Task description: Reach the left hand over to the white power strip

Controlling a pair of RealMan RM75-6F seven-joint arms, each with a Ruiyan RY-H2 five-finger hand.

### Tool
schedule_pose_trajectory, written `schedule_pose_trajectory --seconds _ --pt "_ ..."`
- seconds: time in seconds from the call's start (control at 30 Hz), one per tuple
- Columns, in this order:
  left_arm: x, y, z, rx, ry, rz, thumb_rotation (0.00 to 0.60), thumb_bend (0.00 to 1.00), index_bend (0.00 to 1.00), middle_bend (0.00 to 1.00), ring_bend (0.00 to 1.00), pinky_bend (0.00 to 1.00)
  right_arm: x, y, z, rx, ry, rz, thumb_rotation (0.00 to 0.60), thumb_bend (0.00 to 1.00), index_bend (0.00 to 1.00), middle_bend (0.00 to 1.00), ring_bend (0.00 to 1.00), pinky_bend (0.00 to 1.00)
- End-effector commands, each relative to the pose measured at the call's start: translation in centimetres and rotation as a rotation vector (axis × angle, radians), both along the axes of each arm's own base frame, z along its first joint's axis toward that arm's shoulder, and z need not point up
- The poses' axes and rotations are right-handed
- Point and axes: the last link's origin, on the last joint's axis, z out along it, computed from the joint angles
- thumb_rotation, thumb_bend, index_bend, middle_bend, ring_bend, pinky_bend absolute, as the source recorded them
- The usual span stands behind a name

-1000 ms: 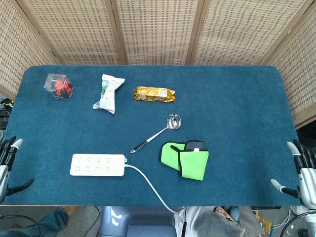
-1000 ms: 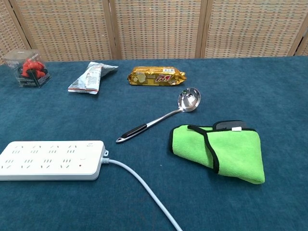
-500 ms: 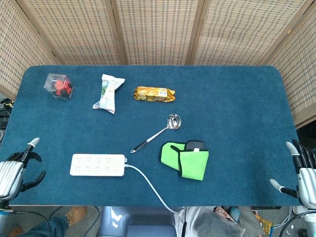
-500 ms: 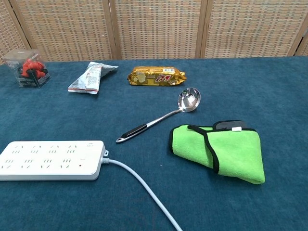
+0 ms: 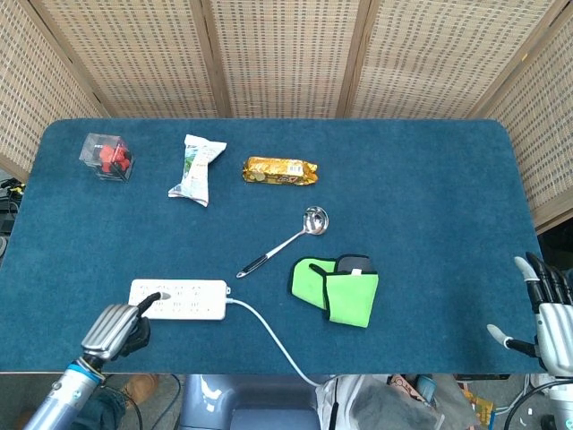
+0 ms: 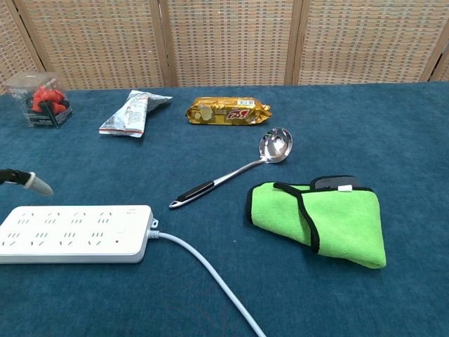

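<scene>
Head view puts my left hand [image 5: 115, 329] at the white power strip's [image 5: 179, 300] near-left corner, fingers [image 5: 150, 297] loosely curled, empty, one extended over it.

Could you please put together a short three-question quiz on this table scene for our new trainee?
1. True or false: the left hand is at the near left end of the white power strip.
2. Which item lies nearest the bowl of the metal ladle? A) clear box with red contents B) gold snack packet C) white snack bag
3. Fill in: the dark grey patch is the folded underside of the green ____.

Key: 1 true; 2 B; 3 cloth.
</scene>
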Motion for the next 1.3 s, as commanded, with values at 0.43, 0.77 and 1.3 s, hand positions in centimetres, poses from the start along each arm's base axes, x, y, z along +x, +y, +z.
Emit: schedule_pose_trajectory --seconds 0.43,0.77,1.3 --pt "4.0 2.6 -5.5 -0.106 0.028 0.053 0.6 1.0 0.22 1.0 1.0 1.0 -0.3 -0.3 0.1 0.006 -0.013 -0.01 0.6 0.0 0.0 0.0 0.0 0.0" --pt "4.6 3.0 -6.4 -0.121 0.051 0.065 0.6 1.0 0.22 1.0 1.0 1.0 -0.5 -0.4 0.3 0.004 -0.02 -0.015 0.6 0.0 0.0 0.0 0.0 0.0" --pt "4.1 3.2 -7.5 -0.158 0.079 0.104 0.6 1.0 0.22 1.0 1.0 1.0 -0.5 -0.4 0.3 0.0 -0.018 -0.015 0.6 0.0 0.0 0.0 0.0 0.0"
